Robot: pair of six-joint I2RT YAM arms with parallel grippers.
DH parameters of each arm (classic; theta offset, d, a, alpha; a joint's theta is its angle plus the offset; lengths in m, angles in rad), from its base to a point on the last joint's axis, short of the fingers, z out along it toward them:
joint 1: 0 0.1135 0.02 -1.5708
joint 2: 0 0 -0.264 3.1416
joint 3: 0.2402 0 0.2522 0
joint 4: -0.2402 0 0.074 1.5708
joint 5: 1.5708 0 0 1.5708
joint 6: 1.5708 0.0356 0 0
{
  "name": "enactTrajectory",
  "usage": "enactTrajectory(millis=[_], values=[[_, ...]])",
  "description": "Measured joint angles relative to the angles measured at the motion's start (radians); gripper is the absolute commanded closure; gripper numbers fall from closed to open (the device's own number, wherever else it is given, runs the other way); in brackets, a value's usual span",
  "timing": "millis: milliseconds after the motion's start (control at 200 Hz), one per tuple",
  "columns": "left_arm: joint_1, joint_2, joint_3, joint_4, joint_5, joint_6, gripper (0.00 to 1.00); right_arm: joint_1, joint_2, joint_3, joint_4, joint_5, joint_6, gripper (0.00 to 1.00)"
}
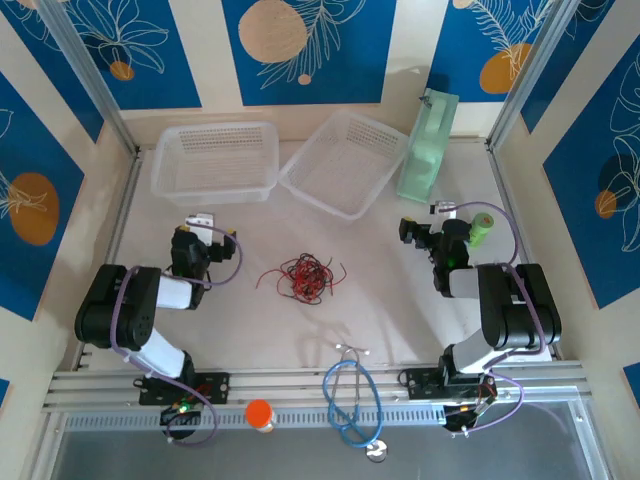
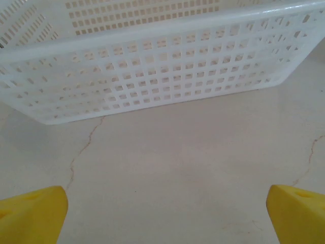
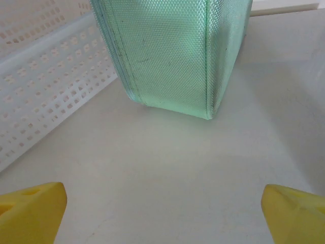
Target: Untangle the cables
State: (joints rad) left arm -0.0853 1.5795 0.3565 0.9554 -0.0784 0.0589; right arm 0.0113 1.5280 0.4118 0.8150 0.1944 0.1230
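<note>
Left jaws first: spread wide and holding nothing, yellow fingertips (image 2: 33,213) parked in the two bottom corners of the left wrist view with bare tabletop (image 2: 193,168) between them. Thin cracks run across that pale surface. Straight ahead of them is the perforated wall of a white basket (image 2: 152,76), resting flat, with a clear gap between it and the fingertips.

Over to the right jaws, and it's the same story: wide apart and empty, yellow fingertips (image 3: 30,211) low in the right wrist view above clean tabletop. In front stands a mint-green woven pouch (image 3: 172,51), on edge and leaning back. A second white basket (image 3: 45,91) slants in at its left, and whether the two touch is hard to call.

From overhead, the left arm (image 1: 130,310) is folded back on the left side and the right arm (image 1: 510,310) on the right, both pointing toward the far end. A bright green cylinder (image 1: 483,228) sits just beside the right wrist.

Now the cables (image 1: 303,277): a small knot of red and black wire in mid-tabletop, between the two arms, well apart from both sets of jaws. A few loose red ends curl out to either side.

At the far end, the first basket (image 1: 214,187) sits level, the second basket (image 1: 345,165) is tipped beside it, and the pouch (image 1: 428,148) is propped at the right.

Near edge: a blue stethoscope (image 1: 350,400) drapes over the rail, and a small orange-topped object (image 1: 259,413) lies to its left.
</note>
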Motion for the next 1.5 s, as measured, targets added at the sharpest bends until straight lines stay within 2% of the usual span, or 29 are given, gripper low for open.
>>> enactTrajectory(millis=[1055, 1131, 1216, 1286, 1381, 1501], values=[[0.0, -0.013, 0.0, -0.018, -0.002, -0.001, 0.0, 0.002, -0.002, 0.0, -0.002, 0.012, 0.005, 0.01], [0.0, -0.09, 0.0, -0.093, -0.02, -0.002, 0.0, 0.006, -0.035, 0.001, -0.052, 0.036, 0.012, 0.01], [-0.002, -0.235, 0.024, -0.232, -0.061, -0.027, 0.0, 0.024, -0.13, 0.034, -0.205, 0.093, 0.026, 0.01], [-0.002, -0.352, 0.103, -0.396, -0.095, -0.077, 0.0, 0.036, -0.212, 0.106, -0.359, 0.13, 0.046, 0.01], [-0.003, -0.439, 0.24, -0.593, -0.114, -0.153, 0.0, 0.067, -0.326, 0.198, -0.521, 0.167, 0.075, 0.0], [-0.01, -0.504, 0.347, -0.81, -0.096, -0.256, 0.0, 0.164, -0.485, 0.246, -0.7, 0.18, 0.095, 0.02]])
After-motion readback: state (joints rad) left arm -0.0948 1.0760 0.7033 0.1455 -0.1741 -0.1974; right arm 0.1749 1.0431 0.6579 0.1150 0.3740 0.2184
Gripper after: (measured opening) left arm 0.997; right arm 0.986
